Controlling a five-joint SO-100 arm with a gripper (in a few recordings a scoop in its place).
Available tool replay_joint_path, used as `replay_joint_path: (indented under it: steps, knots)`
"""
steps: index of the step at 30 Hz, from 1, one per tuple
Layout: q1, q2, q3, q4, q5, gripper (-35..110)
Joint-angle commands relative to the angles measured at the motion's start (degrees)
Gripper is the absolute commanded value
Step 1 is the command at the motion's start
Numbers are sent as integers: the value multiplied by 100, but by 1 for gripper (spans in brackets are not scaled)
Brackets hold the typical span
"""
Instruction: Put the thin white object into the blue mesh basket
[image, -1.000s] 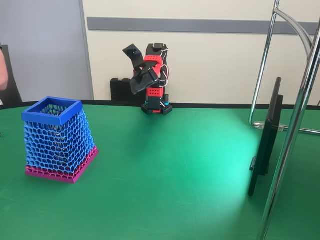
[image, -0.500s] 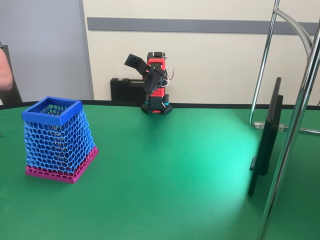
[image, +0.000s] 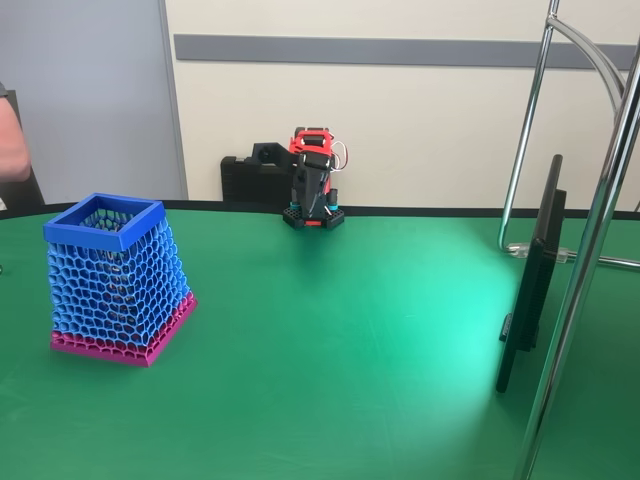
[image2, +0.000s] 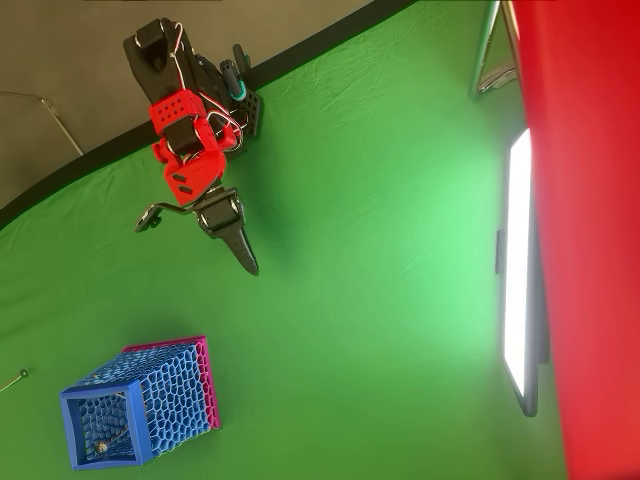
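Note:
The blue mesh basket (image: 115, 280) stands upright at the left of the green table, its magenta band at the base. From overhead, the basket (image2: 150, 400) shows its square opening, and a thin pale stick (image2: 112, 432) with a small tip lies inside it; I take this for the thin white object. My red and black arm (image: 312, 180) is folded low at the table's back edge, far from the basket. The gripper (image2: 250, 265) points out over the table, its jaws together with nothing in them.
A flat dark screen (image: 530, 280) stands on edge at the right beside chrome stand tubes (image: 590, 250). A thin wire-like thing (image2: 12, 381) lies at the left edge of the overhead view. A person's arm (image: 10, 150) shows at the far left.
The arm has folded down from a raised pose into a low tucked pose at the back of the table. The basket has not moved.

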Motion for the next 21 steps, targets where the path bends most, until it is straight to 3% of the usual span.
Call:
replay_joint_path:
  steps: [1,21]
  knots:
    - [-53,334,53,475,290,0]
    - [-62,562,62,2259,765,1]
